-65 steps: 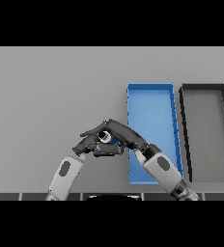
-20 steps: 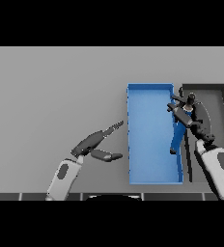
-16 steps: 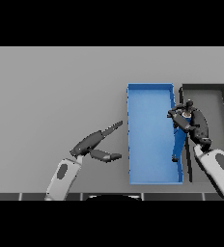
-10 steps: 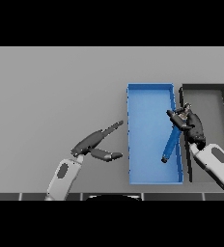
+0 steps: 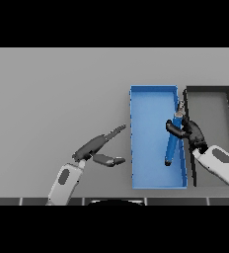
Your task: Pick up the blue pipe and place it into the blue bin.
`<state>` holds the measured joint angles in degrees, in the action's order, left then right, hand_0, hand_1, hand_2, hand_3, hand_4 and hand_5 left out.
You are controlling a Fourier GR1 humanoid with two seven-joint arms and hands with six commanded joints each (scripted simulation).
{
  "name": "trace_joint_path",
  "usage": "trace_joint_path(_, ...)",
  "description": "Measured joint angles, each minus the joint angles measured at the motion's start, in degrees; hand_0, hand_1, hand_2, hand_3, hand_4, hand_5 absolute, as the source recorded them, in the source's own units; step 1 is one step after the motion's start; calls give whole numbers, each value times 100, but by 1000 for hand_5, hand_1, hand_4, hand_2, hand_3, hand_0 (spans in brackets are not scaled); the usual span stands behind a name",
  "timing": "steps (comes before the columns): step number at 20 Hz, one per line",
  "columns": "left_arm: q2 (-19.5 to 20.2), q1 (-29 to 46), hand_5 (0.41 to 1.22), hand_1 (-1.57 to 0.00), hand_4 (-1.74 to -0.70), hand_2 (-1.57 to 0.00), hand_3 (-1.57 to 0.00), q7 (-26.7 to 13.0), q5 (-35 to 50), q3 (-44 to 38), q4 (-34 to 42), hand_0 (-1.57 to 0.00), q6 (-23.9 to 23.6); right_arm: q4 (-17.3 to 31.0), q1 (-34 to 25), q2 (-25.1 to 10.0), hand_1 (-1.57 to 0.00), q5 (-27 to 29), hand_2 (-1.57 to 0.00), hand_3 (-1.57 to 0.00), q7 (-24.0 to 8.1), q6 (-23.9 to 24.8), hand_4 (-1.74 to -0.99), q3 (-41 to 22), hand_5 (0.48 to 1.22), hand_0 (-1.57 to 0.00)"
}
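The blue pipe lies mostly within the outline of the blue bin, along the bin's right side; its long axis runs nearly parallel to the bin's long walls, tilted slightly so that the far end leans out over the right wall and the near end points inward toward the bin floor; whether the near end touches the floor cannot be determined from this view.

The right hand sits at the bin's right wall, just right of the pipe's upper half; its fingers are curled around the pipe from the right side, so the pipe is judged to be grasped and not yet released; the right forearm enters from the lower right corner, crossing the gap between the blue bin and the black bin.

The left hand rests over the table to the left of the blue bin, well apart from the pipe; its fingers are extended and relaxed, holding nothing; it is idle.

Governing relation for the coming move: the pipe is directly at the right fingers and already aligned with the bin's length; the right hand is the only hand within reach; the remaining step is judged to be releasing the fingers so the pipe settles flat on the bin floor; risk is judged to be the far end catching on the right wall.
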<state>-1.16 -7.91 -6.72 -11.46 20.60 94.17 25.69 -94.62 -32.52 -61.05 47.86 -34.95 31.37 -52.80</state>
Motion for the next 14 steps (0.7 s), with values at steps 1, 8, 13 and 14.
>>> trace_joint_path(1,3,-56,428,1,-885,1,1,-51,63,-47,21,1,19,29,-152,-93,-46,79,-46,-27,0,-14,-1051,-249,787,-51)
trace_joint_path(8,-49,51,431,1,-886,1,1,33,-41,55,8,1,-35,173,-655,-207,-9,287,-9,-5,0,-9,-1020,-918,666,-10)
trace_joint_path(13,-22,60,431,1,-885,1,1,167,-104,53,-104,1,-54,125,-777,-245,-5,395,-5,-3,1,-13,-1022,-1085,649,-6)
trace_joint_path(14,-33,64,431,1,-885,1,1,136,-113,54,-85,1,-73,173,-794,-158,-5,375,-5,-3,27,1,-1022,-1099,643,-6)
